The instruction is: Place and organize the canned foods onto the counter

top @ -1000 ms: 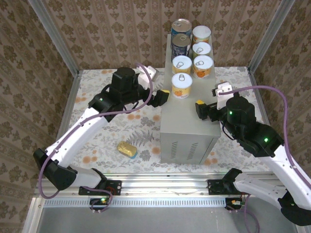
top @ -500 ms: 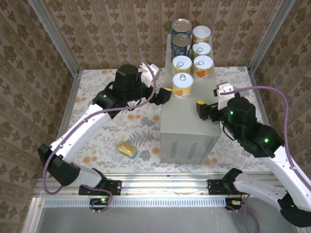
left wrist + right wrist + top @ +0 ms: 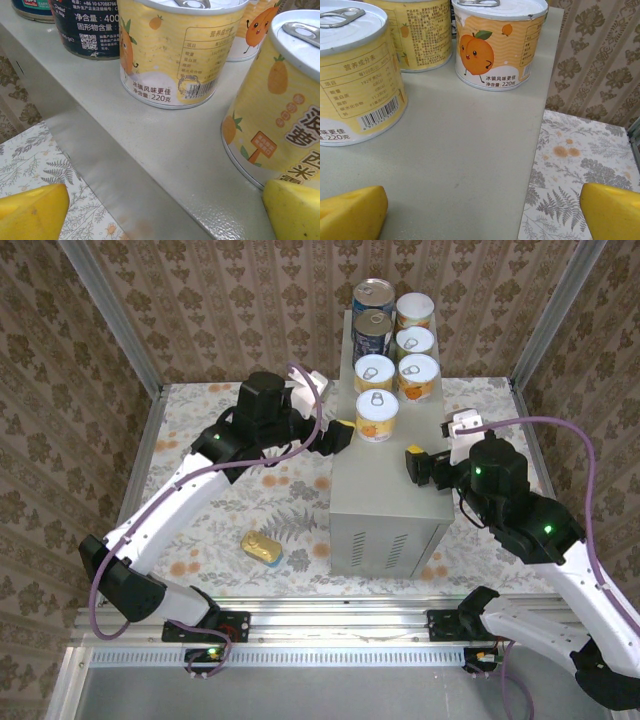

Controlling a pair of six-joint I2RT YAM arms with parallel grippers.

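The counter is a pale grey box with several canned foods at the back of its top. Two blue cans stand at the rear left. Beside and in front of them are several yellow cans with white lids, the nearest. A flat yellow-blue sponge lies on the floral floor to the left of the counter. My left gripper is open at the counter's left edge, beside the nearest yellow can. My right gripper is open over the counter's right side, nothing between its fingers.
Floral walls and aluminium frame posts close in the floor on three sides. The near half of the counter top is bare. Purple cables loop above both arms.
My left gripper has moved slightly right at the counter's left edge, and is still creeping. The right arm has barely shifted.
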